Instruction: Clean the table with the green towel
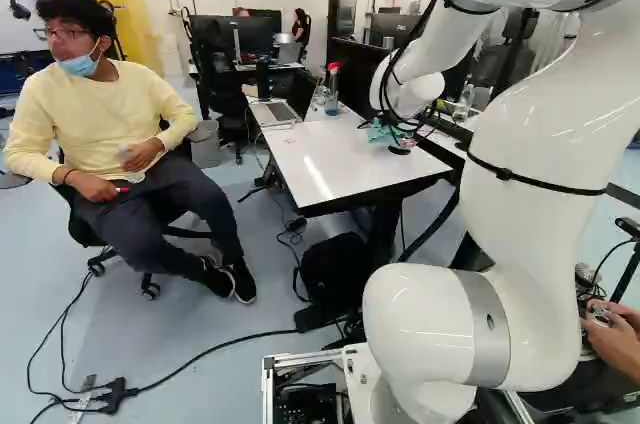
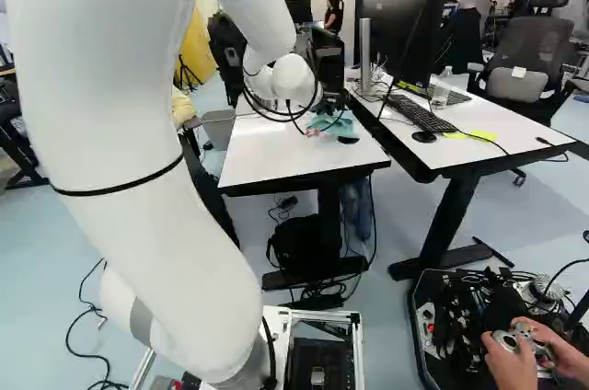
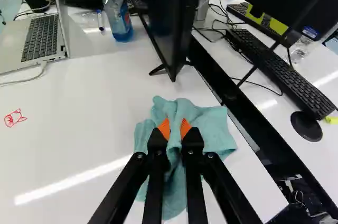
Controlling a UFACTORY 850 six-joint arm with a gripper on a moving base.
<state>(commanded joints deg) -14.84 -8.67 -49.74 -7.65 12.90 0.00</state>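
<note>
Two fingers (image 3: 157, 142) stand nearly together, pinching a fold of the towel (image 3: 215, 130), bunched on the table (image 3: 79, 113) near its edge. Push ahead and you could knock the monitor (image 3: 170, 18); drag hard and the cloth may slip free.

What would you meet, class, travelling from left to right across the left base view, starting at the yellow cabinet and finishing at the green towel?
Yellow cabinet → gray bin → laptop → bottle with a red cap → green towel.
</note>
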